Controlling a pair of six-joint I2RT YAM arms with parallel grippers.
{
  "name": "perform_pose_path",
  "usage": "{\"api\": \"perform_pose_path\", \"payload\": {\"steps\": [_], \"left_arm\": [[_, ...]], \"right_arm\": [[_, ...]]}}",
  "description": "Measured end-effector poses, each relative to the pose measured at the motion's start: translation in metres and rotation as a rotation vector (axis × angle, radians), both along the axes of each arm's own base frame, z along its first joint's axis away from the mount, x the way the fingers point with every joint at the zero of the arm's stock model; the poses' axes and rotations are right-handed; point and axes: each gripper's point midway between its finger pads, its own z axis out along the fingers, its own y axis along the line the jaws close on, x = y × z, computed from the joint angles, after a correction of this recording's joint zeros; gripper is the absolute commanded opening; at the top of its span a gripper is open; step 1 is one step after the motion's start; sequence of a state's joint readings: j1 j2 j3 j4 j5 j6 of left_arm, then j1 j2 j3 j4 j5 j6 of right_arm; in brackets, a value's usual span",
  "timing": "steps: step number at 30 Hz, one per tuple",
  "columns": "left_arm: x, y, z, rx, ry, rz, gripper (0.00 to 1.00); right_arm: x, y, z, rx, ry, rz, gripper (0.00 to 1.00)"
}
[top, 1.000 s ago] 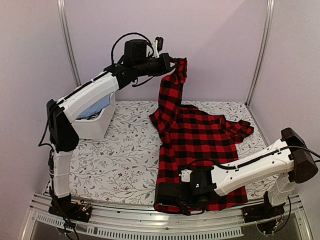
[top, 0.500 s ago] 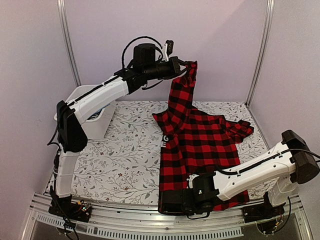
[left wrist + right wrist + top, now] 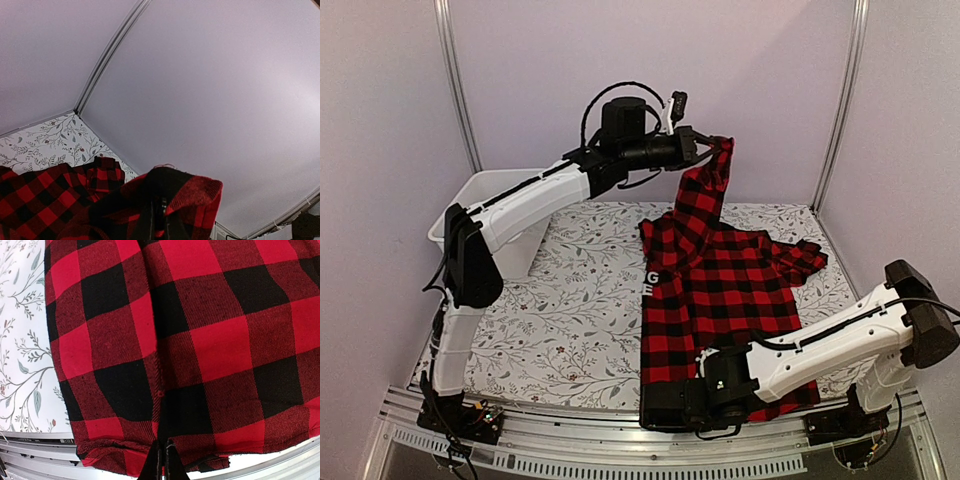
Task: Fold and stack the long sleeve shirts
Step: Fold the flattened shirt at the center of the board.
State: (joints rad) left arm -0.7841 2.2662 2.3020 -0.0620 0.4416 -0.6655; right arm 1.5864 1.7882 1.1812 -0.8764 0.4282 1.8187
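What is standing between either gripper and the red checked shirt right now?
Nothing visible. The left gripper is shut on a raised part of the shirt, and the right gripper is shut on its near hem. The white bin sits far left, apart from the cloth.

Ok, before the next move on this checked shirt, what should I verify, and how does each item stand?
1. Grip of left hand on the raised end of the shirt: ok, shut on cloth.
2. Grip of right hand on the near hem: ok, shut on cloth.
3. Shirt flat on the table: not ok; the sleeve at far right is bunched, and the upper part hangs in the air.
4. Shirt apart from the white bin: ok.
5. Other shirts ready for stacking: cannot tell; the bin's inside is mostly hidden.
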Motion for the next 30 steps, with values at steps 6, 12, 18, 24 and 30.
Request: {"api": "perform_pose_path", "payload": {"steps": [6, 12, 18, 24, 30], "left_arm": [[-0.002, -0.007, -0.01, 0.006, 0.009, -0.024, 0.0], [-0.005, -0.01, -0.01, 0.005, 0.008, -0.037, 0.0], [-0.011, -0.012, -0.002, -0.01, -0.007, -0.058, 0.0], [-0.011, -0.013, -0.004, -0.014, -0.011, -0.061, 0.0], [-0.009, -0.017, -0.039, 0.024, 0.029, -0.065, 0.0]], "right_arm": [[-0.003, 0.0, 0.002, -0.004, 0.001, 0.005, 0.0], [-0.006, -0.003, 0.002, -0.012, 0.002, -0.001, 0.0], [-0.007, -0.004, 0.002, -0.016, 0.005, -0.008, 0.11], [-0.01, -0.006, 0.001, -0.02, 0.016, -0.009, 0.49], [-0.005, -0.009, 0.023, 0.022, -0.01, 0.018, 0.75]]}}
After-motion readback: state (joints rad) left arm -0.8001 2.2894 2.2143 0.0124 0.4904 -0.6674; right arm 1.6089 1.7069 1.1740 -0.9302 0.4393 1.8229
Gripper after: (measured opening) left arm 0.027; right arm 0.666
